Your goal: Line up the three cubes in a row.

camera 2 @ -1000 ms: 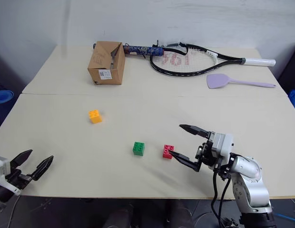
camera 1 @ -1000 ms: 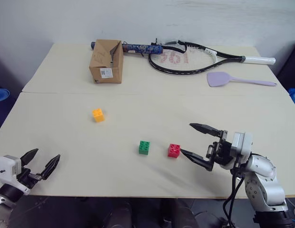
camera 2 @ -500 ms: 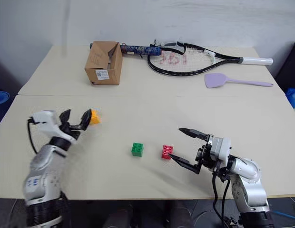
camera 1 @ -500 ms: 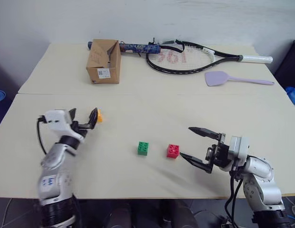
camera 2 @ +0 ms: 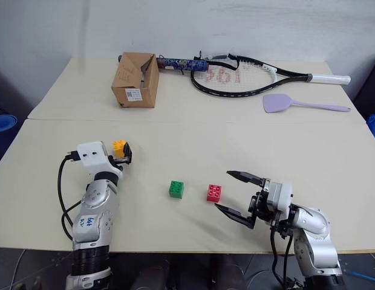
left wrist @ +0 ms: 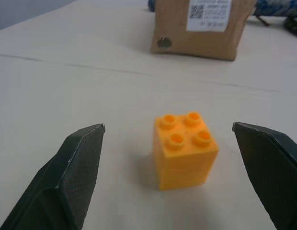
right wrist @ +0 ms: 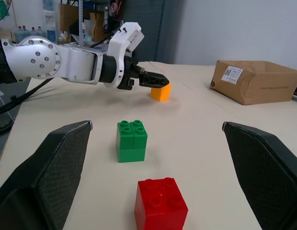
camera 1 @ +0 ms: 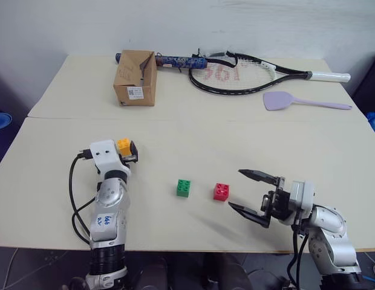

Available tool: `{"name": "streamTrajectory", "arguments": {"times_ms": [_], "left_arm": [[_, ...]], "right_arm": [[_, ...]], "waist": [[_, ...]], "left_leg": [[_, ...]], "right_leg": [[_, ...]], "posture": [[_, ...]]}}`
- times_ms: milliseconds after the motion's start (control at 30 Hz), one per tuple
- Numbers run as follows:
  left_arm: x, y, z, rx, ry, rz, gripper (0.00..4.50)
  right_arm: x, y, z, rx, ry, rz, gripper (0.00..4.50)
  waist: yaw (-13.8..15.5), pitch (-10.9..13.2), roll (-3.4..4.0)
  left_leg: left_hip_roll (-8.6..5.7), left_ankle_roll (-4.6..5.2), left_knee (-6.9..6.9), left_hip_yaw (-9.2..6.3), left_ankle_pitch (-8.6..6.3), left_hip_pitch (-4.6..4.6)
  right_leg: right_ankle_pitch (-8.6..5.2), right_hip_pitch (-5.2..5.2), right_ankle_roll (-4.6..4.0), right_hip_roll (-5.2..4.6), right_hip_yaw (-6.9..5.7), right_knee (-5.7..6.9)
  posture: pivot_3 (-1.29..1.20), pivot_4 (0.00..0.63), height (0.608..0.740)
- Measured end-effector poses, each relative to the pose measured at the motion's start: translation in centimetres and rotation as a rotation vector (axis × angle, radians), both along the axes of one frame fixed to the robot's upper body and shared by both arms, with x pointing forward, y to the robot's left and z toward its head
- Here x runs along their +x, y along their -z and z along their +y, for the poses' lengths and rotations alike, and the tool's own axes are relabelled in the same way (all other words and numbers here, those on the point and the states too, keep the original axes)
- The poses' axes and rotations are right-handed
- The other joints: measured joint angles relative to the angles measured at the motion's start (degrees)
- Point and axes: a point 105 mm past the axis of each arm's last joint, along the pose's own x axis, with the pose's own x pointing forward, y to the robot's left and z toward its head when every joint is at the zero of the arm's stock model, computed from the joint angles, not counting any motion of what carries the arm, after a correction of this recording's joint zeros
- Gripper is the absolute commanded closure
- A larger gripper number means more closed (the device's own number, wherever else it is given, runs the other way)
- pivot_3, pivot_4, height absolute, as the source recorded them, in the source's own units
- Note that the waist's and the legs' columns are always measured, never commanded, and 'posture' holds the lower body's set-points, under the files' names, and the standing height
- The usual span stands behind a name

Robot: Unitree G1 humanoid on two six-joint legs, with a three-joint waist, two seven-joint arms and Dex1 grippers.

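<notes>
Left tool [left wrist: 167,177] open, its two fingers flanking the yellow-orange cube [left wrist: 185,149] without touching it; the cube stands upright on the counter [camera 1: 236,145], studs up, in front of the cardboard box [camera 1: 136,78]. Green cube [camera 1: 183,188] and red cube [camera 1: 221,191] sit close together nearer the front edge, to the right of the yellow-orange one. Right tool [camera 1: 251,194] open and empty, just beside the red cube, its fingers pointing toward it. Racket [camera 1: 248,74] and lilac spatula [camera 1: 296,101] lie at the far side.

I see a beige table [camera 1: 193,130] w/ yellow-orange brick [camera 1: 124,145], green brick [camera 1: 183,187], red brick [camera 1: 221,191]; at far edge: cardboard box [camera 1: 136,78], tennis racket [camera 1: 248,74], lilac spatula [camera 1: 303,101].
</notes>
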Motion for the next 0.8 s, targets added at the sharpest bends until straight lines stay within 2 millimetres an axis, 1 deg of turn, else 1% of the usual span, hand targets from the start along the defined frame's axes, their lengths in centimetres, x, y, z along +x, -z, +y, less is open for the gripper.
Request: {"name": "streamTrajectory", "arguments": {"times_ms": [100,200,467,567,667,733,800], "left_arm": [[0.7,-0.5,-0.3,-0.001,0.010,-0.019,0.01],[1.1,-0.6,-0.5,0.001,0.025,-0.025,0.58],[1.3,-0.2,-0.3,0.013,0.038,-0.005,3.00],[1.3,-0.2,-0.1,0.026,0.055,-0.005,3.04],[1.4,-0.7,0.7,0.040,0.133,-0.036,3.04],[1.5,-2.1,0.9,0.005,0.279,-0.100,3.04],[1.1,-3.8,0.8,-0.035,0.502,-0.152,3.04]], "right_arm": [[0.3,-0.3,0.1,0.005,0.012,-0.001,0.00],[0.3,-0.6,0.3,0.007,0.016,-0.001,0.00],[0.5,-0.9,1.1,0.012,0.001,0.008,0.00],[0.7,-1.1,1.2,0.012,-0.001,0.008,0.00],[0.8,-1.3,1.2,0.012,-0.001,0.004,0.00],[0.9,-1.4,1.2,0.011,-0.001,0.005,0.00],[1.0,-1.6,1.2,0.007,-0.002,0.003,0.00]], "waist": [[0.00,0.00,0.00],[0.04,0.00,0.00],[0.00,0.00,0.00],[-0.02,0.00,0.00],[-0.07,0.00,0.00],[-0.14,0.00,0.00],[-0.25,0.00,0.01]], "left_leg": [[0.00,-0.01,0.00,0.00,0.00,0.00],[0.00,0.00,0.00,-0.01,0.00,-0.01],[0.00,-0.01,0.00,-0.01,0.00,0.00],[0.00,0.00,0.00,-0.01,0.00,0.00],[0.02,-0.01,0.00,-0.02,0.00,-0.01],[0.03,-0.03,0.00,-0.01,0.00,-0.02],[0.04,-0.06,0.00,-0.01,0.02,-0.05]], "right_leg": [[0.00,0.00,0.00,0.00,0.00,-0.01],[0.00,0.00,0.00,-0.01,-0.02,-0.01],[0.00,0.00,0.00,-0.01,-0.02,-0.01],[0.00,0.00,0.00,-0.01,-0.02,-0.01],[-0.01,-0.01,-0.01,-0.01,-0.04,0.00],[-0.01,-0.04,-0.03,-0.01,-0.05,0.06],[-0.04,-0.08,-0.07,0.00,-0.07,0.10]], "posture": [[0.00,0.150,0.740],[0.00,0.150,0.740],[0.00,0.150,0.740],[0.00,0.150,0.740],[0.00,0.150,0.740],[0.00,0.150,0.740],[0.00,0.150,0.740]]}}
